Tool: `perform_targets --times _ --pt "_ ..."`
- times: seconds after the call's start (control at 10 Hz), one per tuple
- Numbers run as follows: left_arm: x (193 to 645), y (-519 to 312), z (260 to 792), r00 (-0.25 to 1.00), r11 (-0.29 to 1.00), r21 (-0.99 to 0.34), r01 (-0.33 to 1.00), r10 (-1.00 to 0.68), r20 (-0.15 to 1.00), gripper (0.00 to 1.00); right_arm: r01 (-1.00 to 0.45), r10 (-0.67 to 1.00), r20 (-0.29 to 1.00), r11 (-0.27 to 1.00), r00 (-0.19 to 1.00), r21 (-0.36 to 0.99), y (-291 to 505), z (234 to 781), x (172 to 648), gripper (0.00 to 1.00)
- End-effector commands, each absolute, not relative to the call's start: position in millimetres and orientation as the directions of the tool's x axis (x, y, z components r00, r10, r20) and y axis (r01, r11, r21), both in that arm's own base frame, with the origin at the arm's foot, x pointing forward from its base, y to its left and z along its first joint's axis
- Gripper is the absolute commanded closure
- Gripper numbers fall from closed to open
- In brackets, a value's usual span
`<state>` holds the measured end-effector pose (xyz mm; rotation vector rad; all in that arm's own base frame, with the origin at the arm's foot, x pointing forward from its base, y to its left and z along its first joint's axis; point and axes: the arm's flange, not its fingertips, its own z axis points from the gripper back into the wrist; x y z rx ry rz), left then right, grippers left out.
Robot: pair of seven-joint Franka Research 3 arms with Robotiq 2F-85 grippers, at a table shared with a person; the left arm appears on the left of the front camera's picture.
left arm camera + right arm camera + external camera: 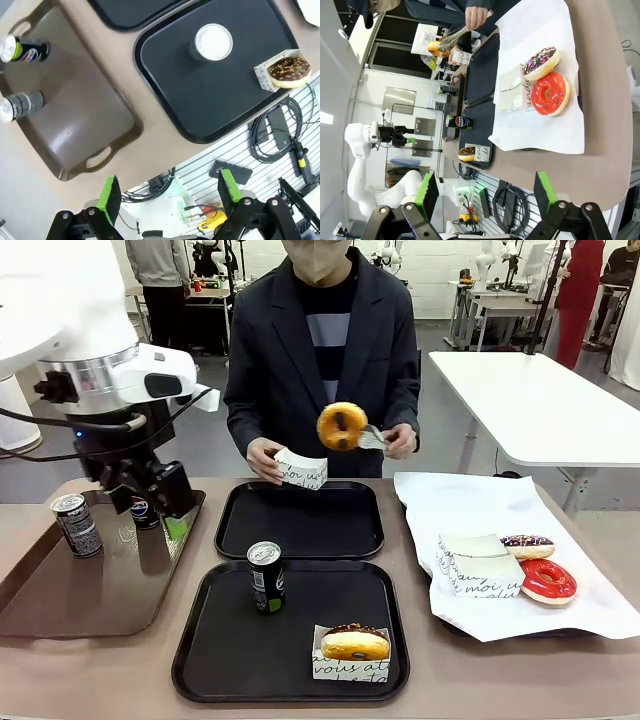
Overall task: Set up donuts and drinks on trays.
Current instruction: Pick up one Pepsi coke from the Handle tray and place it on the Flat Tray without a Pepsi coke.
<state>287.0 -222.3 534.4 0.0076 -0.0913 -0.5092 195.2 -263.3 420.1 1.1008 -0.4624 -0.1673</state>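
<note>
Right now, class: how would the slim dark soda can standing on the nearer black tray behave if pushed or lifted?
The slim dark soda can stands tall on a narrow base, so a high push might tip it. Tipped, its round body would likely roll. Its smooth wall may slip when gripped.

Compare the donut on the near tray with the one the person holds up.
The tray donut sits in a printed paper sleeve; the held donut is bare, gripped in tongs. The tray donut has a chocolate top; the held donut looks yellow. Both are rings.
</note>
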Motion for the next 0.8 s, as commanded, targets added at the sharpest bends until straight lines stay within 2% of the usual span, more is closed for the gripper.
perform_targets --times 0.0,0.6,0.7 --pt "288 -232 539 0.856 0.861 0.033 0.507 -0.507 0.1 0.0 -0.124 -0.361 0.301 0.439 0.883 0.89 -265 421 197 0.0" --pt "285 -230 538 0.86 0.865 0.038 0.501 -0.502 0.093 0.0 -0.124 -0.361 0.301 0.439 0.883 0.89 -265 421 197 0.0" --pt "308 -189 538 0.901 0.904 -0.026 0.428 -0.424 0.097 0.0 -0.124 -0.361 0.301 0.439 0.883 0.89 -265 421 197 0.0"
